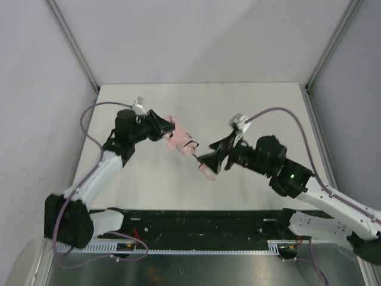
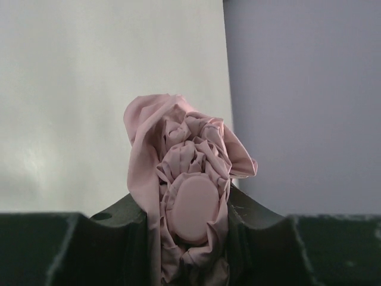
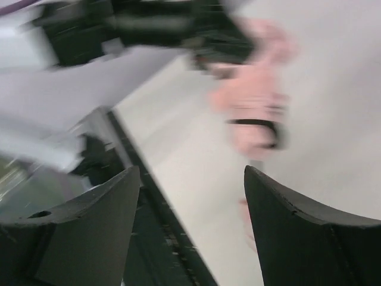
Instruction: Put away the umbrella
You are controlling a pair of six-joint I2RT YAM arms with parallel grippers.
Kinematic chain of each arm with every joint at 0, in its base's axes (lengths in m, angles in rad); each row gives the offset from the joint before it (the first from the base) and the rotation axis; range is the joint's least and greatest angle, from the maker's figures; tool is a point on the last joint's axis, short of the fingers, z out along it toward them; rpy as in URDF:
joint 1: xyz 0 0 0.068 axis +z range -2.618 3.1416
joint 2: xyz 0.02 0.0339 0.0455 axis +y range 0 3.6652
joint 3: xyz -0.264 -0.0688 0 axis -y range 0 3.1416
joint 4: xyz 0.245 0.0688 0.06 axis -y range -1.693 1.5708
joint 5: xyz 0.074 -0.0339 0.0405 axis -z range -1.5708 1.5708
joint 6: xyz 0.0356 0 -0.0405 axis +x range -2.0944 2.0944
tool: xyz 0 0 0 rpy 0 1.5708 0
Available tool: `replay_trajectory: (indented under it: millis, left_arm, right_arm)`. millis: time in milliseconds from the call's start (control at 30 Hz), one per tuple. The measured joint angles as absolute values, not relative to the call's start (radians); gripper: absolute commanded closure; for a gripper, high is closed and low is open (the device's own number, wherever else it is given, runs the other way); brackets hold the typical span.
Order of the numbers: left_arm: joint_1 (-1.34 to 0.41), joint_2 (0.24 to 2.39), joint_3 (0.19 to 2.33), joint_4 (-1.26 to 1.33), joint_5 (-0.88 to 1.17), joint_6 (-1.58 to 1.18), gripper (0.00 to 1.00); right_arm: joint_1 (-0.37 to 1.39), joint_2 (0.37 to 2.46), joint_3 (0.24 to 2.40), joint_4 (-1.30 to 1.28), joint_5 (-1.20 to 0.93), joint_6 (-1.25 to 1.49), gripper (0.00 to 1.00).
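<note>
From above, filling the centre of the frame: a pale tabletop (image 1: 149,190), boxed in by grey walls (image 1: 190,36) at the top, left and right. Along the lower edge, a black rail (image 1: 202,223) with the arm bases at either end.

Rising from the lower left toward the centre, the left arm (image 1: 107,161), white and black, trailed by a purple cable (image 1: 89,119). Reaching in from the lower right, the right arm (image 1: 286,173), with a green light (image 1: 292,176) on its dark joint.

Between the two, just left of centre, the umbrella (image 1: 178,139): a folded bundle of pale pink fabric crossed by dark banding. At the bundle's upper-left end, the left gripper (image 1: 159,127), clamped onto the fabric.

In the left wrist view, in the lower middle: crumpled pink folds of the umbrella (image 2: 178,143) squeezed between two black fingers (image 2: 122,226), with a smooth pink oval cap (image 2: 191,208) facing the lens.

Just lower right of the bundle in the overhead view, the right gripper (image 1: 205,153), spread wide and gripping nothing. In the right wrist view, heavily blurred: two black fingers (image 3: 95,226) along the bottom with bare tabletop in the gap, and the umbrella (image 3: 253,113) as a pink smear at upper right, beyond the tips.

Directly below the right gripper from above, a small pink piece (image 1: 207,173), possibly the handle or its loop, too small to tell.
</note>
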State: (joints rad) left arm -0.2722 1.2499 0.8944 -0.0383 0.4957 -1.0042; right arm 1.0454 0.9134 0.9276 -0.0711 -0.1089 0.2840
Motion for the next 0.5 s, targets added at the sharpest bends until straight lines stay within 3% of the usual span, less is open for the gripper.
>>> replay_trajectory:
  millis: [133,233,367,500]
  left_arm:
    - [-0.36,1.03,0.753,0.058,0.351,-0.738,1.0]
    - [-0.592,0.897,0.7,0.168,0.145,-0.462,1.0]
    - [-0.817,0.922,0.666,0.36,-0.061,-0.2,1.0]
    - [-0.926,1.076,0.59,0.53,-0.214,-0.036,1.0]
  right_arm:
    - [0.785,0.886,0.943,-0.238,-0.116,0.329,0.25]
    - [0.685,0.883,0.943,-0.328,-0.14,0.333,0.24]
    - [0.625,0.868,0.943,-0.374,-0.178,0.336,0.24]
    - [0.598,0.849,0.943,-0.396,-0.205,0.337,0.24]
